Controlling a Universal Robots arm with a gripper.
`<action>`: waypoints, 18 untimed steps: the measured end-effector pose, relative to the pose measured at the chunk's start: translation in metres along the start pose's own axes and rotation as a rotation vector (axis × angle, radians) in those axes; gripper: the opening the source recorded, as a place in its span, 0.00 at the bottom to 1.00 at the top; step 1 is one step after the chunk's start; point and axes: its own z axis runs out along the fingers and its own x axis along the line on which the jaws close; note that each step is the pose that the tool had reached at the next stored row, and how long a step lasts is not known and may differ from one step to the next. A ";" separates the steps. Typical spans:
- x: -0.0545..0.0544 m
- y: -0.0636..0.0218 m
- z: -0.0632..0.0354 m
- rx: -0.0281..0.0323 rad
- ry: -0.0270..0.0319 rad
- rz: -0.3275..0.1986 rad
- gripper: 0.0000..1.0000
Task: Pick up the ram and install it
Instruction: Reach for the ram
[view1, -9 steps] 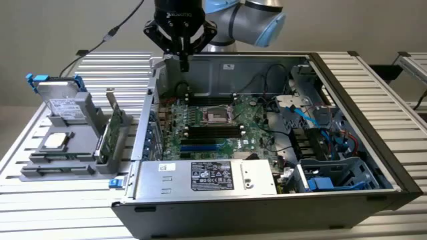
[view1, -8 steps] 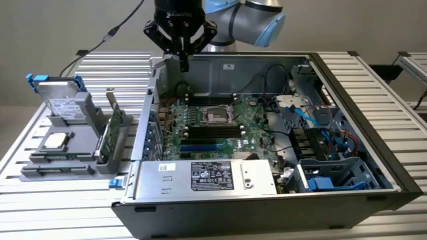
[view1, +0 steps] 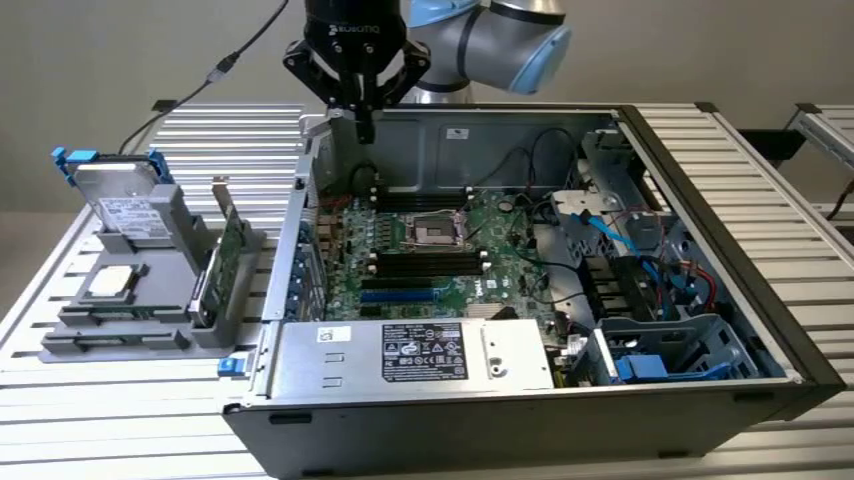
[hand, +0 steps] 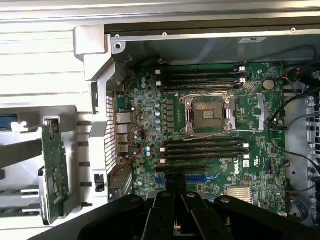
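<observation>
Quick pass: even, diffuse indoor light from above, no hard shadows. Exterior view: bench slats bright, inside of the open case dimmer, darkest shade low by its front wall. Wrist view: pale slats and the metal flange are blown out, with hazy glare on the case's back panel. The motherboard is well lit and readable. My end effector is a black underexposed mass near the lens, soft, little detail. Long straight edges look slightly bowed there.
</observation>
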 end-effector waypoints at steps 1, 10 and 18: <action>0.005 -0.0003 -0.0001 0.0000 -0.0002 0.000 0.10; 0.045 -0.0032 -0.0009 -0.0001 -0.0004 0.000 0.10; 0.081 -0.0086 -0.0018 -0.0003 -0.0005 0.000 0.10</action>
